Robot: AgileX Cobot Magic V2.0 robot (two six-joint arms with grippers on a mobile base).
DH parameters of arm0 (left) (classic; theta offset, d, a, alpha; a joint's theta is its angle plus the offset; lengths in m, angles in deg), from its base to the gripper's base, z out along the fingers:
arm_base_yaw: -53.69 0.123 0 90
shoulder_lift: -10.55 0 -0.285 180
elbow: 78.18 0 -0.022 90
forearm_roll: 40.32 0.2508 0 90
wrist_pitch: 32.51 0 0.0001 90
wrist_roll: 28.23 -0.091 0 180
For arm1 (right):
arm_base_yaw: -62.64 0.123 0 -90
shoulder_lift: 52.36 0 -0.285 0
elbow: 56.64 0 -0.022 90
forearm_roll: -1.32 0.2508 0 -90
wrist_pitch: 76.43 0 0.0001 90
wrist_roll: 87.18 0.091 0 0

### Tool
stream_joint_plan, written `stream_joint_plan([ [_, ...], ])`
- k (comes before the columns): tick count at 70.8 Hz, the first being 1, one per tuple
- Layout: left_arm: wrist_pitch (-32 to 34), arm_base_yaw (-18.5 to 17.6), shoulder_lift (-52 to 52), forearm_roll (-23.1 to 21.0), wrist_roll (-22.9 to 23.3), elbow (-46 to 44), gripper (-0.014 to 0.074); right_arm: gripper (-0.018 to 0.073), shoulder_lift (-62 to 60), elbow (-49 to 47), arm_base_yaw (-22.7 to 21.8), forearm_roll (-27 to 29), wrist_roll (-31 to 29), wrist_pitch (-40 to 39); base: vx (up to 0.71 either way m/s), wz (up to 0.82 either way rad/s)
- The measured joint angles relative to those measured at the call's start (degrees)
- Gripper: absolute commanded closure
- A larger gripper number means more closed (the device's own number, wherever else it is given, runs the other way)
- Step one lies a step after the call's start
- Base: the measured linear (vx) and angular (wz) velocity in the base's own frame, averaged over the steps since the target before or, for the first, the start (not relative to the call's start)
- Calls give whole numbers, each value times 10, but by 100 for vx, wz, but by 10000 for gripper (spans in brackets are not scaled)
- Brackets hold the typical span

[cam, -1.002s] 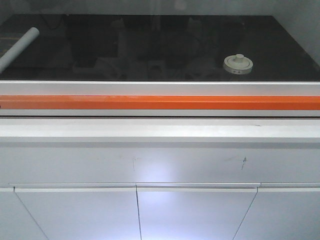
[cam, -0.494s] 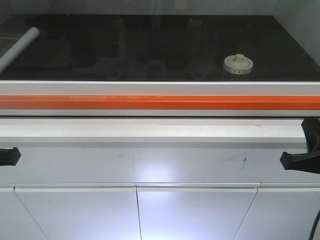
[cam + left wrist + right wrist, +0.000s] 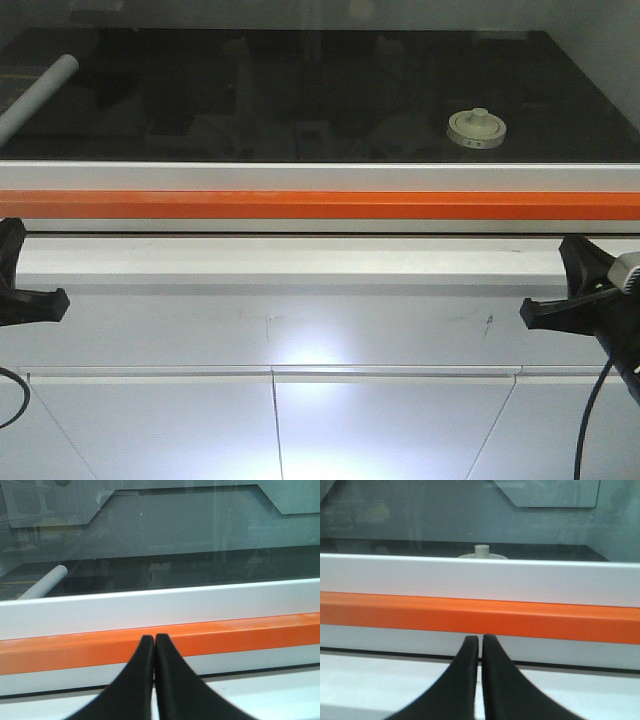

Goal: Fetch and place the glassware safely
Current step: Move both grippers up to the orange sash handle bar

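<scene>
The cream-coloured lid point(image 3: 476, 129) is standing upright, knob pointing up, on the dark table point(image 3: 300, 100), beyond the orange strip point(image 3: 320, 205) and toward its right end. Both arms are hanging on the near side of that strip. The right pincer point(image 3: 480, 640) is holding its fingers pressed together, empty, and is pointing almost straight at the lid's knob, which is peeking over the white rail point(image 3: 480, 575) above the strip. The left pincer point(image 3: 153, 640), likewise together on nothing, is facing the strip's left part, nearer the white roll point(image 3: 40, 95). The right arm is looking the nearer one for the reach.
</scene>
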Motion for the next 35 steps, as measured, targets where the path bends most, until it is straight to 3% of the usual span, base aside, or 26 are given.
stream_joint_plan([
  [35, 22, 0, -6, 0, 1, 0, 603, 560, 122, -67, 0, 10, -13, -14, 0, 0],
])
